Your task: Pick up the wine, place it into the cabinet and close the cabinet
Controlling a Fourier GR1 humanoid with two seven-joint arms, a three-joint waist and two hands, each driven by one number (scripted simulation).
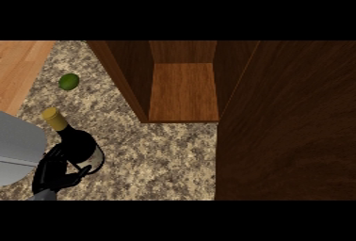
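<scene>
Down at the lower left, your left hand (54, 170) is curling its fingers and thumb around the body of the wine bottle (75, 141), gripping it; the bottle's base is showing to the right of that hand. The bottle is leaning so its gold-capped neck is pointing up and left, over the granite counter (160, 155). A grey metal basin is filling the left edge beside it, cut off by the frame. Your right hand is not showing.

To the bottle's right, bare counter is lying open up to the cabinet's front edge. The open cabinet door (292, 122) is taking up the whole right side, running out of view at the bottom. Beyond, the cabinet (182, 89) is standing open, its wooden shelf showing, its back in plain view. Farther left, a small green lime (68, 81) is resting near the counter's wooden border.
</scene>
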